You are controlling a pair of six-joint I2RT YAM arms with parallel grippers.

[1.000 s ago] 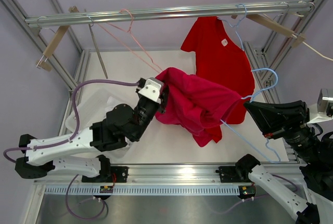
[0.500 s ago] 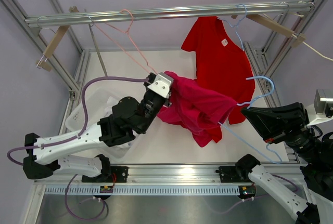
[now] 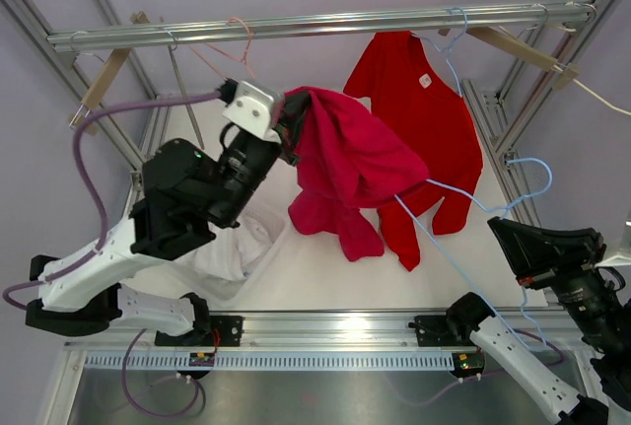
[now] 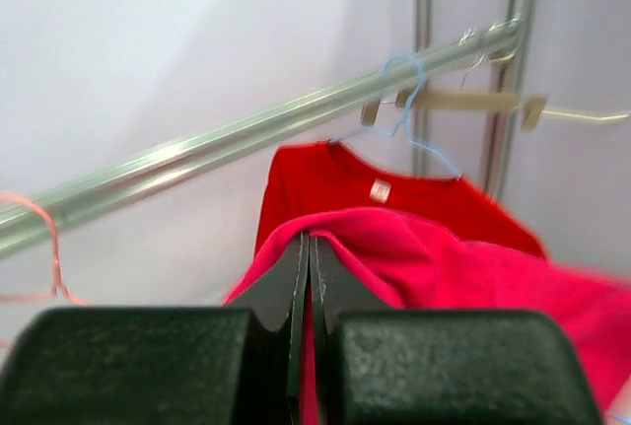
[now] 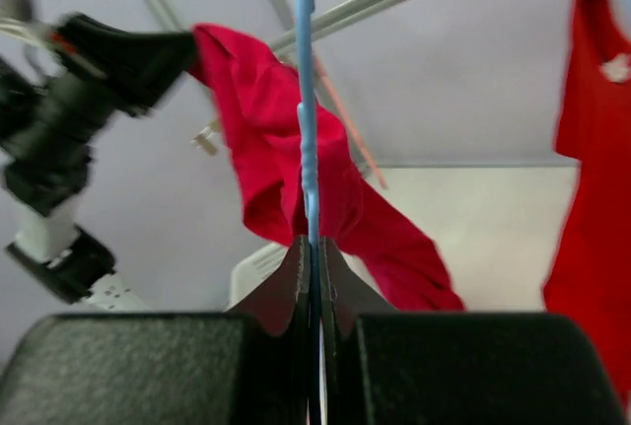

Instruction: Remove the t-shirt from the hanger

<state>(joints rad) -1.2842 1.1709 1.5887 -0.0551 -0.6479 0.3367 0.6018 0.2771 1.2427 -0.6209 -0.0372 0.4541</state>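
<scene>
Left end effector [image 3: 288,127], clenched on edge of crimson t-shirt [image 3: 345,154], has risen to near rail [image 3: 325,23] height. Right end effector [image 5: 312,247] pinches blue hanger [image 5: 305,100] wire and has drawn back toward near-right corner. T-shirt hangs mid-air between arms, stretched. One hanger arm seems still caught in fabric, so removal looks incomplete. White bin [image 3: 229,269] sits under left arm, mostly hidden; apparently holds pale crumpled cloth.
</scene>
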